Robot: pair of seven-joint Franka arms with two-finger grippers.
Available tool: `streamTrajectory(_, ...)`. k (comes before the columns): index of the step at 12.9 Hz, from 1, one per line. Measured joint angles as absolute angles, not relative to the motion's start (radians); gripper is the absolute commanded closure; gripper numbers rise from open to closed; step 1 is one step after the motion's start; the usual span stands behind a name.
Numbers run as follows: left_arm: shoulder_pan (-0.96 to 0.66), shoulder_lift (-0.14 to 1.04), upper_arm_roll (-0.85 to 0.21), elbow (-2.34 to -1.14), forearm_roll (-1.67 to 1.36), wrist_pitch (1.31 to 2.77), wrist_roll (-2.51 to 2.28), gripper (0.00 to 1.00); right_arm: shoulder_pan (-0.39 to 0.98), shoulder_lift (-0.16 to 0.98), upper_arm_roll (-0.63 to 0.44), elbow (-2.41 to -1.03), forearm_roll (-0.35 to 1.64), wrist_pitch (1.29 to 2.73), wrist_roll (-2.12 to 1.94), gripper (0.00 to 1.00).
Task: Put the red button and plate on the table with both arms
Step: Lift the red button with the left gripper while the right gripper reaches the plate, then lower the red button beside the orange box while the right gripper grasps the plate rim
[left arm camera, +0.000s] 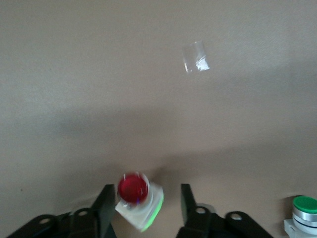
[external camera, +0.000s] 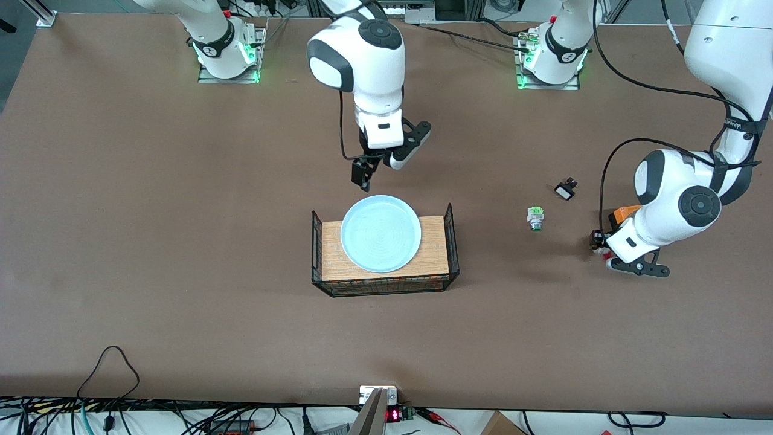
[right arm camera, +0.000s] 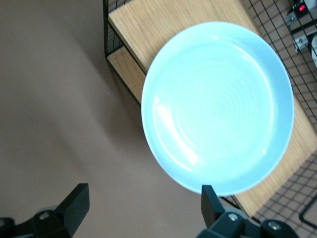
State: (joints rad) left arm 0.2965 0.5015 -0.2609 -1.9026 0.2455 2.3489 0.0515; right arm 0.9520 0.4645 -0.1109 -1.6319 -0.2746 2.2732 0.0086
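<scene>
Two black grippers work: the left gripper (left arm camera: 143,208), low at the brown table's (external camera: 151,199) left-arm edge, straddles the red-capped button (left arm camera: 133,189) with parted fingers; the right gripper (right arm camera: 141,208) hangs wide open over the pale blue round plate's (external camera: 380,233) rim atop the wood-topped wire stand (external camera: 435,241) mid-table.

**Camera Placement**

The front view looks down from high across the counter (external camera: 151,241), facing both arm bases. The left wrist view looks close down on the red button (left arm camera: 133,188). The right wrist view looks close down on the plate (right arm camera: 218,106), shared with the front view (external camera: 381,232).
</scene>
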Motion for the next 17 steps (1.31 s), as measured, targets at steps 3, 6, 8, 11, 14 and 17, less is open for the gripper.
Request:
streamTrajectory(3, 0.292, 0.443, -0.323, -1.890, 0.245, 2.246, 0.011, 0.00, 0.952, 0.499, -0.117, -1.627, -0.275, 2.340, -0.027, 0.00)
streamTrajectory(6, 0.286, 0.419, -0.361, -1.842, 0.245, 2.149, -0.031, 0.00, 0.949, 0.534, -0.121, -1.624, -0.275, 2.395, -0.041, 0.08)
streamTrajectory(8, 0.286, 0.417, -0.371, -1.782, 0.245, 2.081, -0.030, 0.00, 0.948, 0.563, -0.124, -1.616, -0.275, 2.424, -0.060, 0.22)
streamTrajectory(11, 0.285, 0.413, -0.439, -1.635, 0.245, 1.878, -0.029, 0.00, 0.948, 0.585, -0.126, -1.590, -0.275, 2.429, -0.080, 0.53)
streamTrajectory(14, 0.283, 0.406, -0.513, -1.516, 0.245, 1.744, -0.032, 0.00, 0.948, 0.585, -0.126, -1.572, -0.276, 2.429, -0.092, 0.84)
streamTrajectory(17, 0.283, 0.378, -0.530, -1.433, 0.238, 1.686, -0.032, 0.00, 0.950, 0.585, -0.126, -1.568, -0.280, 2.429, -0.096, 1.00)
